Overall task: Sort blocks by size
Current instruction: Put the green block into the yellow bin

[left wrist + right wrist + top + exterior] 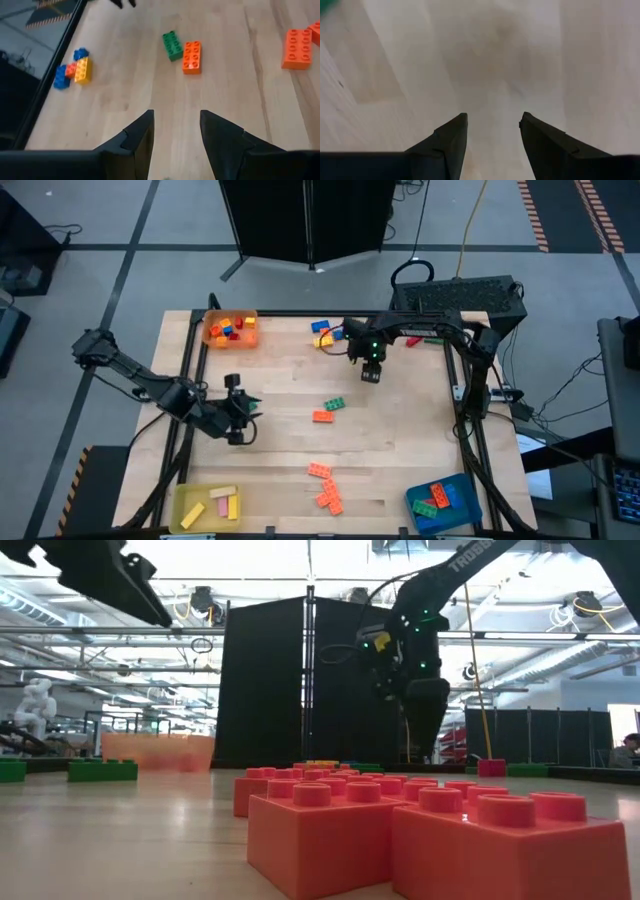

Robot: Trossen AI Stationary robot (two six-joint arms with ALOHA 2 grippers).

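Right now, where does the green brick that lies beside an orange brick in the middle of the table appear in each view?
High view: green brick at table centre, touching the orange brick.
Low view: I cannot single it out behind the near orange bricks.
Left wrist view: green brick against the orange brick, ahead of the open left gripper.
Right wrist view: a blurred part of it at the top left corner.
Shared landmark: that orange brick.

White capital lettering ran along the dark upper link of the robot arm (470, 560) in the low view; only the partial word "TROSS" could be read before the frame's top edge cut it off. No other text, number or sign was legible.
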